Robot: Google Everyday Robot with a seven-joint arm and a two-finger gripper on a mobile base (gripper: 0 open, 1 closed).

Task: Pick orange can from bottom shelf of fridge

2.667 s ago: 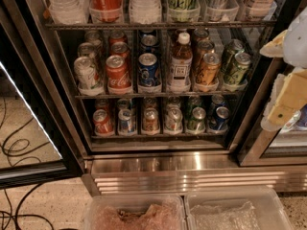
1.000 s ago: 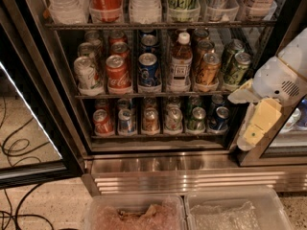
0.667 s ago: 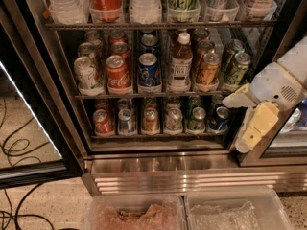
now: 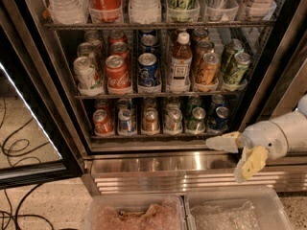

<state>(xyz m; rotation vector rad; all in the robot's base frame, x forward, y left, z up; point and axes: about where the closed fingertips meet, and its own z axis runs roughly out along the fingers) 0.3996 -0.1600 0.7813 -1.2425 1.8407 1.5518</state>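
The orange can [image 4: 150, 120] stands upright in the front row of the bottom shelf [image 4: 144, 136] of the fridge [image 4: 158, 164], third from the left, between a blue-and-silver can and a silver can. My gripper [image 4: 236, 154] hangs low at the right, in front of the fridge's ribbed steel base, below and well to the right of the orange can. Its two yellowish fingers [image 4: 222, 143] are spread apart, open, with nothing between them.
A red can [image 4: 102, 121] and green and blue cans [image 4: 219, 118] share the bottom shelf. The rack above holds a Coca-Cola can [image 4: 118, 74] and a bottle [image 4: 180, 61]. The glass door [image 4: 29, 109] stands open at left. Two clear bins [image 4: 232, 210] sit on the floor.
My gripper came in from the right edge and dropped down and left, from beside the middle rack to in front of the steel base. The cans have not moved.
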